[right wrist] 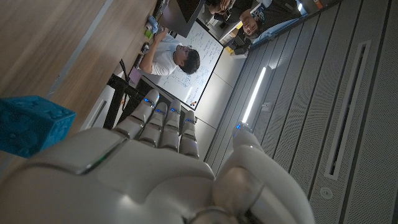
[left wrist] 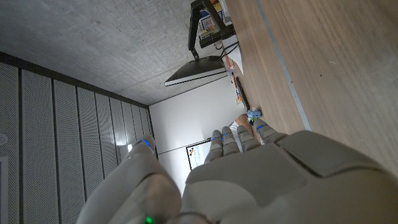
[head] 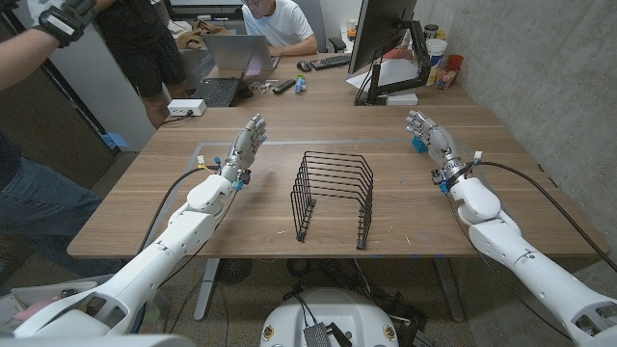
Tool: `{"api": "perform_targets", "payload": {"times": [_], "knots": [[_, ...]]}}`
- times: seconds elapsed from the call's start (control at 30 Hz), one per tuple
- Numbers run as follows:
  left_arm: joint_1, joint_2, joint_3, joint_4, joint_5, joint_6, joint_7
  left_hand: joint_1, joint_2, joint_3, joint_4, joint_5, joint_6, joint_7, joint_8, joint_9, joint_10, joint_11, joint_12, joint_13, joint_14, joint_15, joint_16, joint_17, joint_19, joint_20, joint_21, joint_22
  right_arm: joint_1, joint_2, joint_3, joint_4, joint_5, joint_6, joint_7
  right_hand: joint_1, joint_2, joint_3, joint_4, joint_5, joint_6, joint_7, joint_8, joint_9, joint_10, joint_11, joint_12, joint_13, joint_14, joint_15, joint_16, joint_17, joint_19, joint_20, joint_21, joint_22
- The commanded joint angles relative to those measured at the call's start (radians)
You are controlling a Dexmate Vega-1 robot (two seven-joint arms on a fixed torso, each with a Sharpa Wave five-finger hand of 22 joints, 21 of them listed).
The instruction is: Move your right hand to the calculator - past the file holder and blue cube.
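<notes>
Right hand [head: 425,132] seen empty, fingers apart, just beside blue cube [head: 419,144]; file holder [head: 333,196] well left; calculator not made out; left hand [head: 247,145] released, farther

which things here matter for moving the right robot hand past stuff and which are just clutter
Job: right robot hand, wire file holder, blue cube. No calculator is clearly visible.

Clutter: laptop, monitor, keyboard, white power strip.
</notes>
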Motion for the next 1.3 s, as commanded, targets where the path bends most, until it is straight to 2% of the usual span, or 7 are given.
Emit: {"api": "perform_targets", "payload": {"times": [0.03, 0.33, 0.63, 1.3], "knots": [[-0.005, 0.000, -0.001, 0.000, 0.003, 0.003, 0.004, 0.009, -0.001, -0.005, 0.000, 0.003, 0.006, 0.000, -0.006, 0.005, 0.004, -0.003, -0.002, 0.001, 0.005, -0.003, -0.002, 0.004, -0.005, 0.008, -0.003, 0.004, -0.019, -0.038, 0.013, -0.011, -0.075, 0.014, -0.049, 0.014, 0.000, 0.005, -0.006, 0.006, 0.011, -0.003, 0.006, 0.003, 0.015, -0.006, 0.004, 0.002, 0.012, -0.002, 0.006, 0.001, 0.013, -0.020, -0.004, 0.002], [-0.010, 0.004, 0.002, -0.008, 0.008, 0.018, 0.011, 0.010, 0.000, -0.006, 0.000, 0.002, 0.007, 0.000, -0.008, 0.005, 0.005, 0.000, -0.002, 0.001, 0.004, -0.004, -0.003, 0.004, -0.005, 0.009, -0.005, 0.005, -0.029, -0.028, 0.027, 0.003, -0.097, 0.041, -0.095, 0.015, 0.001, 0.006, -0.008, 0.008, 0.024, -0.008, 0.009, 0.004, 0.023, -0.012, 0.006, 0.002, 0.021, -0.005, 0.006, 0.002, 0.020, -0.020, -0.006, 0.002], [-0.011, 0.013, 0.002, -0.032, 0.018, 0.030, 0.023, 0.011, 0.001, -0.007, 0.000, 0.002, 0.007, -0.002, -0.010, 0.005, 0.006, -0.003, -0.002, 0.001, 0.005, -0.004, -0.003, 0.004, -0.005, 0.010, -0.007, 0.005, -0.044, -0.043, 0.038, -0.004, -0.137, 0.055, -0.128, 0.016, 0.002, 0.007, -0.010, 0.010, 0.035, -0.014, 0.011, 0.004, 0.035, -0.018, 0.008, 0.003, 0.034, -0.011, 0.008, 0.002, 0.032, -0.022, -0.008, 0.002], [-0.022, 0.010, 0.005, -0.020, 0.020, 0.035, 0.021, 0.014, 0.003, -0.010, -0.001, 0.001, 0.010, -0.001, -0.013, 0.005, 0.006, -0.003, -0.004, 0.001, 0.005, -0.003, -0.004, 0.004, -0.004, 0.011, -0.011, 0.005, -0.097, -0.105, 0.065, -0.069, -0.227, 0.015, -0.197, 0.016, 0.004, 0.009, -0.012, 0.012, 0.045, -0.019, 0.010, 0.005, 0.044, -0.026, 0.008, 0.003, 0.050, -0.016, 0.008, 0.003, 0.046, -0.023, -0.013, 0.002]]}}
